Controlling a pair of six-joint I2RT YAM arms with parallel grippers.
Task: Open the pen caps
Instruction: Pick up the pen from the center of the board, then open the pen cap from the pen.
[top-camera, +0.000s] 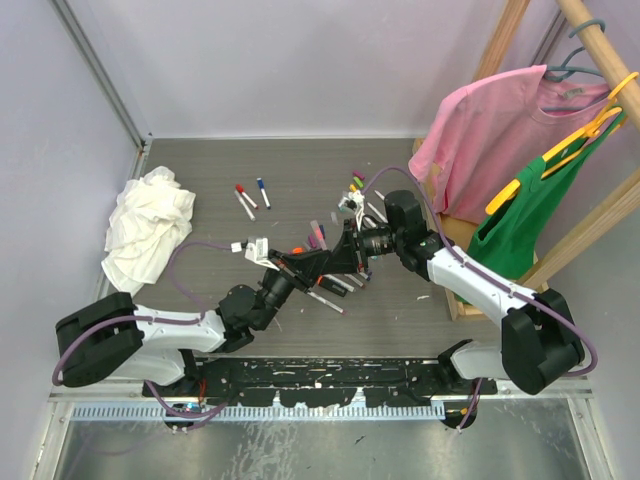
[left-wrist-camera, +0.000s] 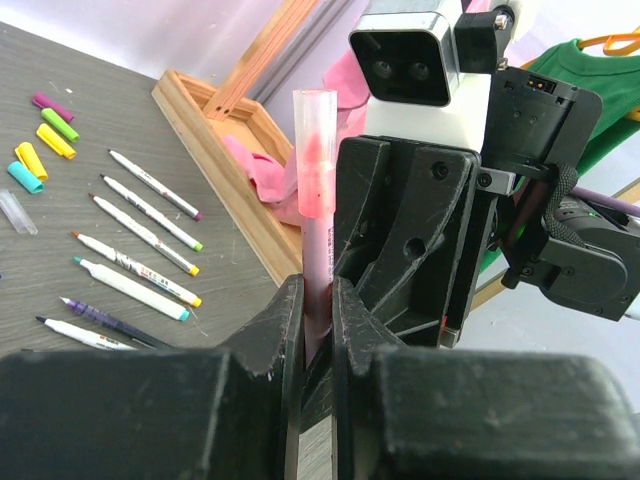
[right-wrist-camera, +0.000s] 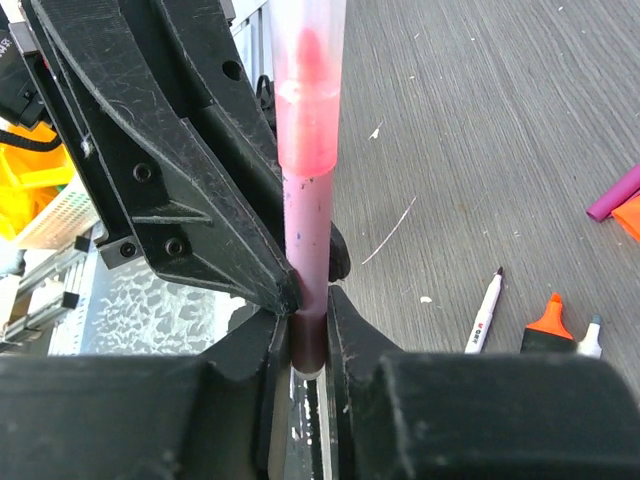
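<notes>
Pen cap (left-wrist-camera: 314, 150) on; L gripper (left-wrist-camera: 318, 305), R gripper (right-wrist-camera: 308, 322) nose-to-nose, clamping barrel (right-wrist-camera: 310, 240).

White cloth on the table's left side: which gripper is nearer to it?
Left. The left gripper sits mid-table, to the right of the white cloth; the right gripper is just beyond it, farther right. Both are shut on one pink-capped pen.

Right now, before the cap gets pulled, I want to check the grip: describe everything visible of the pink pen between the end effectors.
The pink pen is a thin, plastic-looking pinkish-purple barrel with a long translucent pink cap on, tip showing inside. The left end effector and right end effector both clamp the barrel below the cap.
</notes>
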